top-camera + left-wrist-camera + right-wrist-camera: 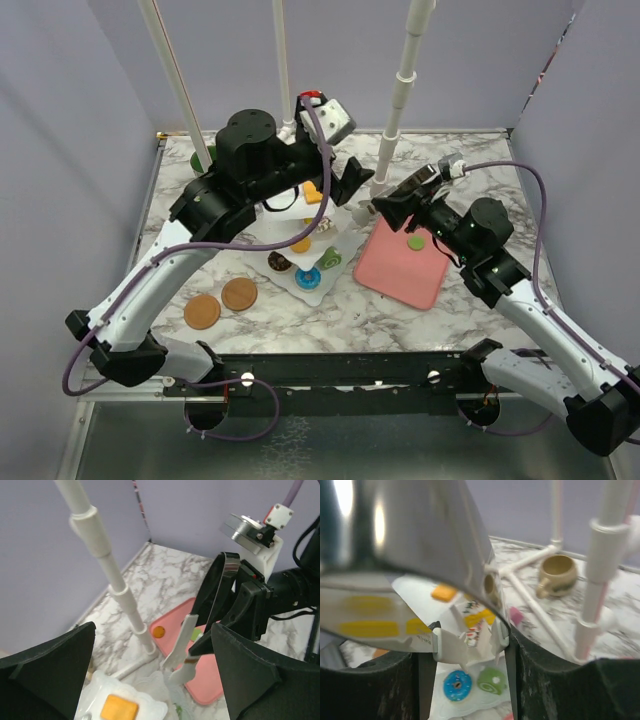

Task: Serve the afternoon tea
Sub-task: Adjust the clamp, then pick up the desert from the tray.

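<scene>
Metal tongs (420, 540) fill the foreground of the right wrist view; the right end effector (392, 208) is partly closed and clamps their arms between its fingers. Their white tips (181, 647) hang close beside the upper plates of the three-tier stand (345, 243); a small white-and-yellow piece (475, 625) shows between the tips, but whether they pinch it I cannot tell.

Above the stand hovers the left end effector (345, 188), its jaws spread wide with nothing between them; an orange square piece (119, 709) lies on the wavy plate just below it. On the bottom plate a blue donut (457, 685) and a green roll (491, 680) sit side by side; a chocolate donut (280, 262) rests at that plate's left corner.

The stand sits in the middle of the marble counter (300, 320); a pink tray (400, 275) lies flat just to its right, carrying a green piece (415, 242) near its far end. Two brown round biscuits (202, 311) lie just beside each other on the counter, left of the stand and nearer the arm bases. A tan mug (557, 572) stands behind the stand, beside the foot of a white pole (115, 580); the green-lined mug (203, 158) sits at the far left corner, mostly hidden behind the left arm.
</scene>
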`<state>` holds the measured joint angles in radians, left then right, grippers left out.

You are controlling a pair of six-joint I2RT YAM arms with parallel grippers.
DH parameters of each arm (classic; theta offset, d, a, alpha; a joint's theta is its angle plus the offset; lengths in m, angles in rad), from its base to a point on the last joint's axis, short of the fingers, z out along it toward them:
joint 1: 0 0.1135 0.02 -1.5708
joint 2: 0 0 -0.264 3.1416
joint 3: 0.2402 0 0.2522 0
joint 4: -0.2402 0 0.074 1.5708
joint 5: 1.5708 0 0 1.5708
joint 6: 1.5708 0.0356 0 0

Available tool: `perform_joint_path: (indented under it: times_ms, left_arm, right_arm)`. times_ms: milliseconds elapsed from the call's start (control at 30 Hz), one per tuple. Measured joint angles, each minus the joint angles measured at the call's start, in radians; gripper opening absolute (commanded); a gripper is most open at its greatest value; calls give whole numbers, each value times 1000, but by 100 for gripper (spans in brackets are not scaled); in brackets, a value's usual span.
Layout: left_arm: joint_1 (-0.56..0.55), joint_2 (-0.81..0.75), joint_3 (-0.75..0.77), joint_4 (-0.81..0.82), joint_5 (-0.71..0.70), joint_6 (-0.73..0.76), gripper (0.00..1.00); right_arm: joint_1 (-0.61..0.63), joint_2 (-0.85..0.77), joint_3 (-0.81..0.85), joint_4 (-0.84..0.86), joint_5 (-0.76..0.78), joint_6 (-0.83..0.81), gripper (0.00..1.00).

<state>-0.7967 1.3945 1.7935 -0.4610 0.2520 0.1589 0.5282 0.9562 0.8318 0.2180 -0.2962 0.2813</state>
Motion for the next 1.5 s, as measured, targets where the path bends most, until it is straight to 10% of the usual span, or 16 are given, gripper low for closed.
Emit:
perform_joint_path:
  times_ms: [667, 1500]
  left_arm:
    - [-2, -232, -169, -122, -388, 180, 99]
    - [-2, -295, -196, -241, -450, 204, 99]
  right_arm:
    - [-2, -3, -247, -35, 776, -42, 60]
    - [-2, 271, -383, 246, 977, 42, 63]
